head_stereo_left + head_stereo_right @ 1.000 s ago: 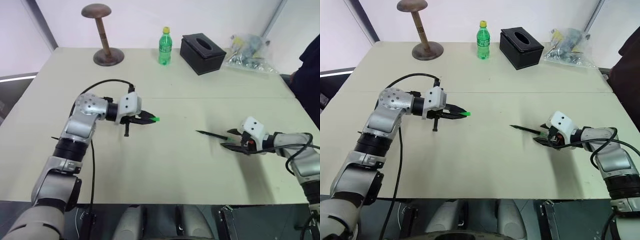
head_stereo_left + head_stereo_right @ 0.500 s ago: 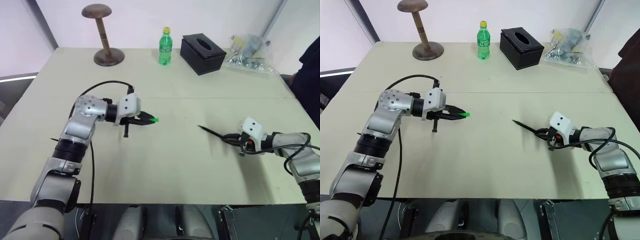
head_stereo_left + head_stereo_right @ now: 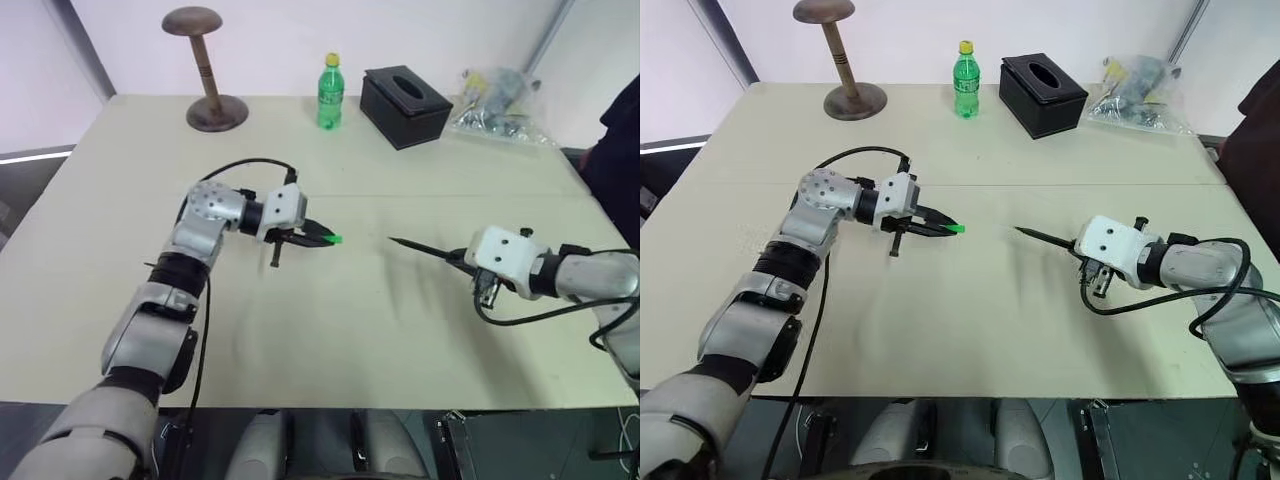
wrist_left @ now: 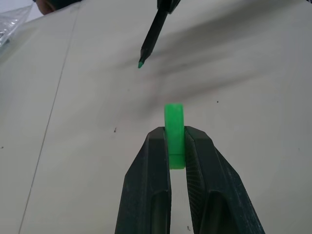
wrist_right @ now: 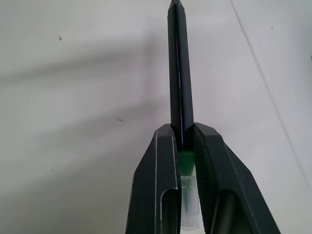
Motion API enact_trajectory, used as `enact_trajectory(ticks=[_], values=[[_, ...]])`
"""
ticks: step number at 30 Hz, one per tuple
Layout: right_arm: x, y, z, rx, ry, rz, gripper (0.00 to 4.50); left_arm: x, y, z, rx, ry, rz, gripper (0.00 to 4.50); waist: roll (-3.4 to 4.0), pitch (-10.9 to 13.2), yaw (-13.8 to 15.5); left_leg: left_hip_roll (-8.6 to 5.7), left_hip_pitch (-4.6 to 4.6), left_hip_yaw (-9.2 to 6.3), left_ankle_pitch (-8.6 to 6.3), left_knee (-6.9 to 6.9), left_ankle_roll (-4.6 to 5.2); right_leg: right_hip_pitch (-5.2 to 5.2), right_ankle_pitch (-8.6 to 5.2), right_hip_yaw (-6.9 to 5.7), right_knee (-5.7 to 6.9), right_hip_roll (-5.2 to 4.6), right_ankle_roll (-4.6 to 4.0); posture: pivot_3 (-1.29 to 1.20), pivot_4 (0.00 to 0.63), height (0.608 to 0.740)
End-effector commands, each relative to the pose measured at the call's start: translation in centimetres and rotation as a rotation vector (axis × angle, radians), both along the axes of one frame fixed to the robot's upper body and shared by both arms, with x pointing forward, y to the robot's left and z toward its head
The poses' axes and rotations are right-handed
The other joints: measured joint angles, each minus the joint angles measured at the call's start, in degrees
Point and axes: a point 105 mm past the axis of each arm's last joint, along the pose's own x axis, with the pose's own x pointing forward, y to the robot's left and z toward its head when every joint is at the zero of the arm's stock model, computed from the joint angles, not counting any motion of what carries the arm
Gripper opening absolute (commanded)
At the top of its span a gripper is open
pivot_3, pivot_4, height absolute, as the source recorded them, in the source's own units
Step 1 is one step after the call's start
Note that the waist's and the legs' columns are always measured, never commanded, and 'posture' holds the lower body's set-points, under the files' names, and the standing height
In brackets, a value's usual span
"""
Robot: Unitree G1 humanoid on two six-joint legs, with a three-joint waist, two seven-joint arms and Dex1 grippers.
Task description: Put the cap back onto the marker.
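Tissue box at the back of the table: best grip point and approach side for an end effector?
Judging from the head views, take the black tissue box across its two long side walls, coming from above. Its top shows an oval opening, so avoid pressing there. It sits skewed to the table edge, so the wrist would need to turn to match. Approach from its front; the green bottle stands beside it.

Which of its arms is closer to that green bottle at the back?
Left. Its end effector, gripping the cap, sits mid-table in front of the bottle; the right end effector, holding the marker, is farther right.

No legible text, label, brand or number anywhere.
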Motion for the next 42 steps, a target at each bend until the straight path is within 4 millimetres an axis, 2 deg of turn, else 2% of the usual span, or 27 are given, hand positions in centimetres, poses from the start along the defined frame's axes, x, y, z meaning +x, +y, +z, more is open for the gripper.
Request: enact_trajectory(ticks=[1,4,11,26,42], values=[[-0.3,0.0,1.9,-0.093,-0.094,-0.001,0.04,0.2,-0.7,0.7,0.004,-0.019,-0.031,0.00,0.00,0.00,0.02,-0.01,0.00,0.00,0.00,0.00,0.00,0.01,0.00,0.00,0.00,0.00,0.00,0.00,0.150,0.740],[-0.4,0.1,2.2,-0.172,-0.132,0.003,0.04,0.5,-1.1,0.7,0.000,-0.003,-0.034,0.00,-0.01,0.01,0.02,-0.03,-0.01,0.02,0.00,0.00,0.00,-0.01,0.00,0.00,0.00,-0.01,0.00,0.00,0.150,0.740],[-0.8,1.1,3.0,-0.238,-0.181,0.031,0.04,0.7,-2.0,0.9,-0.004,0.011,-0.052,0.00,-0.02,0.01,-0.05,-0.01,-0.03,0.02,0.00,0.00,0.00,-0.03,0.00,0.01,0.00,0.00,0.00,0.00,0.150,0.740],[-1.5,4.2,3.7,-0.236,-0.208,0.104,0.04,0.8,-3.2,1.2,-0.012,-0.016,-0.065,0.00,-0.02,0.01,0.00,0.00,-0.06,0.01,0.00,-0.01,0.00,-0.07,0.00,0.01,0.00,0.00,0.00,0.00,0.150,0.740],[-2.1,5.0,3.4,-0.234,-0.181,0.125,0.04,1.0,-3.5,0.9,-0.010,-0.006,-0.050,0.00,-0.02,0.01,0.00,0.00,-0.08,0.01,0.00,-0.01,0.00,-0.10,0.00,0.01,0.01,0.00,0.00,0.00,0.150,0.740]])
